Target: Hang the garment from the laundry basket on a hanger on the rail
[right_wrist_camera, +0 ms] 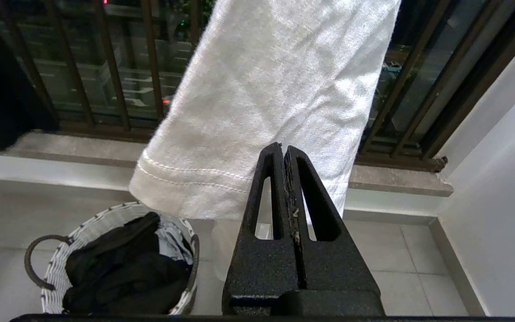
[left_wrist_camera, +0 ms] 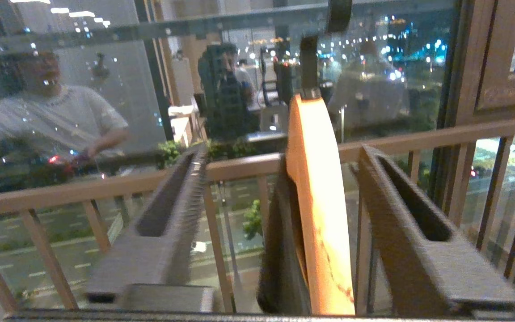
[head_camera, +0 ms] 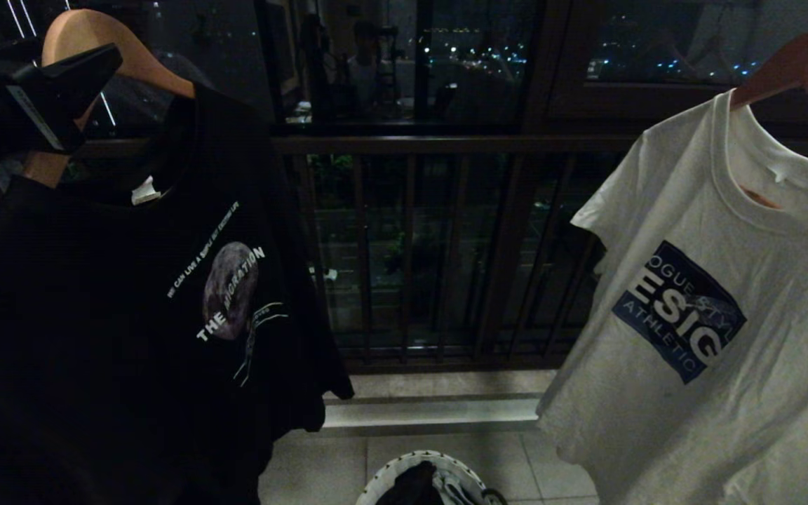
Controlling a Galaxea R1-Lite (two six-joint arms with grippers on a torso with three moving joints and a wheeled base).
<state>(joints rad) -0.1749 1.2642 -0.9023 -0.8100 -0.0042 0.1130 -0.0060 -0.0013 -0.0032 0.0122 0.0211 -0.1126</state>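
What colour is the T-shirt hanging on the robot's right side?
White T-shirt, with a dark blue printed patch on the chest; the head view shows it best.

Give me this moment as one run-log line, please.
left gripper: open around wooden hanger | black T-shirt: hung | right gripper: shut, parked | laundry basket: clothes inside

White T-shirt (head_camera: 719, 294) with blue chest print, hung on wooden hanger (head_camera: 807, 63) at the right; hem (right_wrist_camera: 257, 134) hanging above floor. Dark balcony railing (head_camera: 432, 252) of vertical bars behind, below window glass (head_camera: 411, 63) showing city lights and a reflected seated person (left_wrist_camera: 52, 116) in a pale shirt. Pale stone sill (head_camera: 432, 414) at the railing's foot. Light tiled floor (head_camera: 320, 470). White wall (right_wrist_camera: 499, 170) at the far right
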